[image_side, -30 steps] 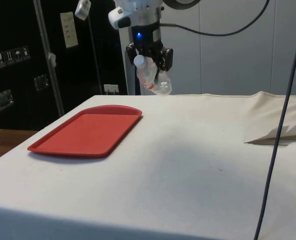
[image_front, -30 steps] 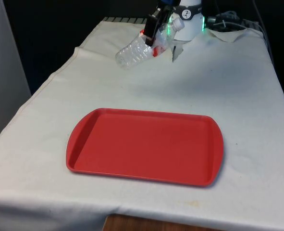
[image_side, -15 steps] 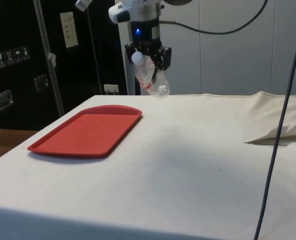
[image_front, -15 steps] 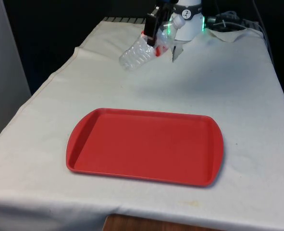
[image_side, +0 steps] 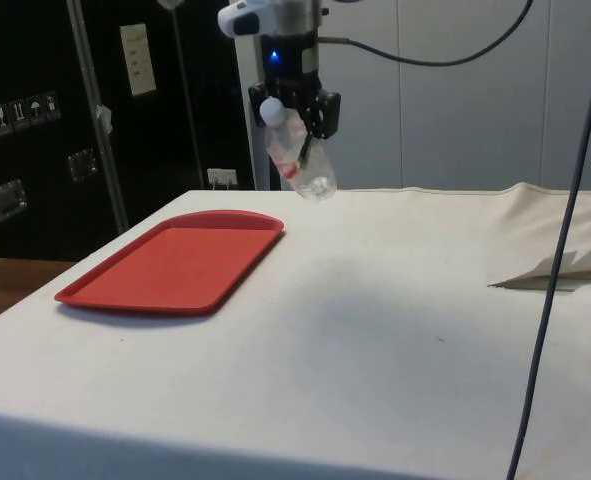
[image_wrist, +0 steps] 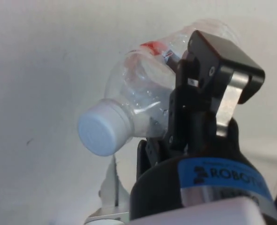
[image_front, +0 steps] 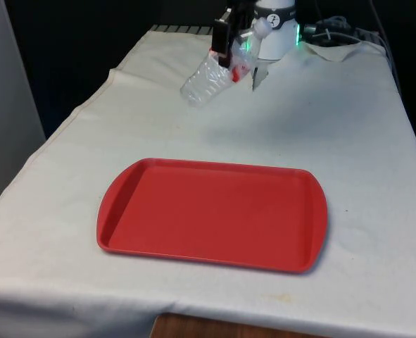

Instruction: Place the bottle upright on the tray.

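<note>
A clear plastic bottle (image_front: 209, 79) with a white cap and a red band hangs tilted in the air above the far end of the table. My black gripper (image_front: 230, 49) is shut on the bottle near its neck. From the side, the bottle (image_side: 300, 165) slants with its cap (image_side: 271, 110) up and its base down, held by the gripper (image_side: 297, 108). In the wrist view the bottle (image_wrist: 143, 101) lies across the fingers (image_wrist: 208, 84), cap (image_wrist: 103, 129) toward the camera. The red tray (image_front: 211, 211) lies flat on the cloth nearer the front edge, with nothing on it.
Rumpled cloth and cables (image_front: 334, 35) lie at the table's far end on the front view's right. A fold of cloth (image_side: 555, 265) rises at the side view's right. A cable (image_side: 560, 250) hangs down there.
The gripper has barely moved with the bottle. The bottle hangs steeper now, base lower. The tray has not moved.
</note>
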Controlling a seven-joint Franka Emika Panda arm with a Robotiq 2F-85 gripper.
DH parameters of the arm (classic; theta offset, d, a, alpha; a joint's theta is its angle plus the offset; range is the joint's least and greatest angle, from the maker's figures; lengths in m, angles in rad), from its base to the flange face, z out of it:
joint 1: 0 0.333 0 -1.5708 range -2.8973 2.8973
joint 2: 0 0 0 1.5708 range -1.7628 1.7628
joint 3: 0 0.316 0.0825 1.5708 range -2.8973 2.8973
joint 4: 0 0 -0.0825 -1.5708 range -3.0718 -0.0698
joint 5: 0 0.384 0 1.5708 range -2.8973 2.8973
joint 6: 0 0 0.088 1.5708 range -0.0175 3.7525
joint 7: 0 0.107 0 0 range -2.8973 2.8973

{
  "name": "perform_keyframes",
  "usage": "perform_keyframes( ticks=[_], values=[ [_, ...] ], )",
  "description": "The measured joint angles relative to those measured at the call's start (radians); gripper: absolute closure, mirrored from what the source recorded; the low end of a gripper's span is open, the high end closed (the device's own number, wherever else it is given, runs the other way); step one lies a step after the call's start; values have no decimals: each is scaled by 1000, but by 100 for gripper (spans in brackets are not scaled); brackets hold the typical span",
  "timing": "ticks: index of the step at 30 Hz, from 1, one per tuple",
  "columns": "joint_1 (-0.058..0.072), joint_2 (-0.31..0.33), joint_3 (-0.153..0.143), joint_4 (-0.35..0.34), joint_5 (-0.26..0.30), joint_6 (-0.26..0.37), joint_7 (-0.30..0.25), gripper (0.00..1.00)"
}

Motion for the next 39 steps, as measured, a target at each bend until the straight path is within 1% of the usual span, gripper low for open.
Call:
perform_keyframes(
  ticks=[6, 8, 11, 12, 15, 16, 18, 19, 20, 23, 25, 26, 29, 31, 33, 39],
  values=[
    [0, -1, -7, 0, 59, 6, -42, 66],
    [0, -2, -8, 1, 69, 6, -50, 66],
    [-1, -2, -12, 2, 113, 7, -81, 66],
    [-1, -2, -12, 2, 113, 7, -81, 66],
    [-1, -3, -15, 4, 141, 7, -102, 66],
    [-1, -3, -15, 4, 141, 7, -102, 66],
    [-1, -3, -19, 5, 171, 7, -125, 66],
    [-1, -3, -19, 5, 171, 7, -125, 66],
    [-1, -3, -22, 6, 192, 7, -141, 66],
    [-1, -3, -26, 7, 225, 7, -164, 66],
    [-1, -3, -28, 7, 235, 7, -173, 66],
    [-1, -3, -31, 8, 257, 7, -189, 66],
    [-1, -3, -36, 9, 292, 7, -217, 66],
    [-1, -3, -40, 9, 327, 7, -243, 66],
    [-1, -3, -42, 10, 337, 7, -251, 66],
    [-1, -3, -53, 11, 410, 6, -308, 66]
  ],
)
